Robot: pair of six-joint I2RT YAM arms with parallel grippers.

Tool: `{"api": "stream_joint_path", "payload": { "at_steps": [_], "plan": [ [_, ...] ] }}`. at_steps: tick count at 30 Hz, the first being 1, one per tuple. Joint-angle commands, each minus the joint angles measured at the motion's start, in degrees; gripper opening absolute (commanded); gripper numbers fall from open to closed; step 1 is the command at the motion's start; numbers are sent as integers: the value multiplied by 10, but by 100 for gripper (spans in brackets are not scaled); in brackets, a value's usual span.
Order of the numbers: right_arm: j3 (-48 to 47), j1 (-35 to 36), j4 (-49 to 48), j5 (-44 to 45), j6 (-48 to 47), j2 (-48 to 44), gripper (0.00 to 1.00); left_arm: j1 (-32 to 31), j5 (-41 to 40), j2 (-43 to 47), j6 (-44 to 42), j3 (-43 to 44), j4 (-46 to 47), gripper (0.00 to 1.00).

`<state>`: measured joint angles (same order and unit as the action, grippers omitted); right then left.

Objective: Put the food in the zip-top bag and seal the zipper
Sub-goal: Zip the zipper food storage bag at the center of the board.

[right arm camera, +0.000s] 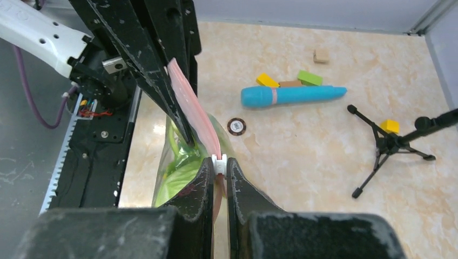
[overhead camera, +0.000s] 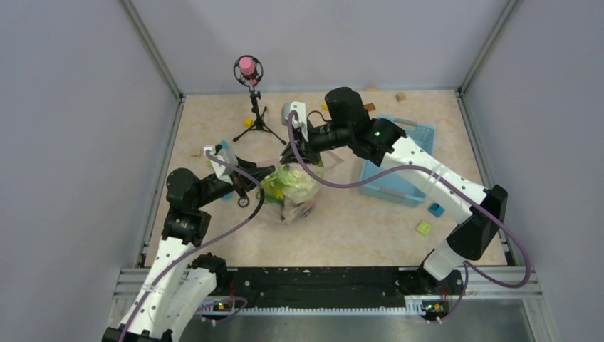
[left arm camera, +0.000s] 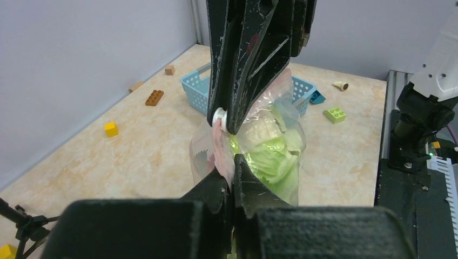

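Note:
The clear zip-top bag (overhead camera: 293, 191) hangs between both grippers at the table's middle, with leafy green food (left arm camera: 273, 157) inside it. Other food shows too. My left gripper (left arm camera: 233, 168) is shut on one end of the pale pink zipper strip (right arm camera: 186, 91); it also shows in the right wrist view (right arm camera: 186, 136). My right gripper (right arm camera: 219, 162) is shut on the white slider (right arm camera: 219, 160) of the zipper, close to my left gripper's fingertips. In the top view the left gripper (overhead camera: 253, 187) is at the bag's left and the right gripper (overhead camera: 304, 154) is above it.
A light-blue basket (overhead camera: 399, 162) stands right of the bag. A microphone tripod (overhead camera: 255, 117) stands at the back left. A blue cylinder (right arm camera: 291, 95), a small round disc (right arm camera: 236, 126) and scattered blocks (overhead camera: 424, 227) lie on the table.

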<state>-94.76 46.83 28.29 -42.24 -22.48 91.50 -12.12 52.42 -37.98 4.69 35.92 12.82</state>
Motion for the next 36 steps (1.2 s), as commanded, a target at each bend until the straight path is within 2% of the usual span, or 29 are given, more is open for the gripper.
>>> {"api": "stream_joint_path", "payload": {
  "at_steps": [1, 9, 15, 20, 28, 33, 36],
  "plan": [
    [11, -43, 4, 134, -8, -34, 0, -3, -17, 31, -2, 3, 33, 0],
    [109, -88, 0, 258, -31, -112, 0, -3, -116, 52, -7, -13, 11, 0],
    [182, -147, -7, 335, -19, -160, 0, -2, -150, 53, -13, -7, -15, 0],
    [249, -196, -20, 443, -9, -209, 0, -2, -168, 57, -13, 0, -34, 0],
    [277, -207, -24, 386, 31, -297, 0, -3, -202, 56, 42, 20, -35, 0],
    [281, -206, -59, 198, 104, -377, 0, -3, -186, 58, 156, 53, -36, 0],
    [281, -206, -104, 153, 210, -421, 0, -3, -155, 59, 210, 90, -71, 0]
  ]
}}
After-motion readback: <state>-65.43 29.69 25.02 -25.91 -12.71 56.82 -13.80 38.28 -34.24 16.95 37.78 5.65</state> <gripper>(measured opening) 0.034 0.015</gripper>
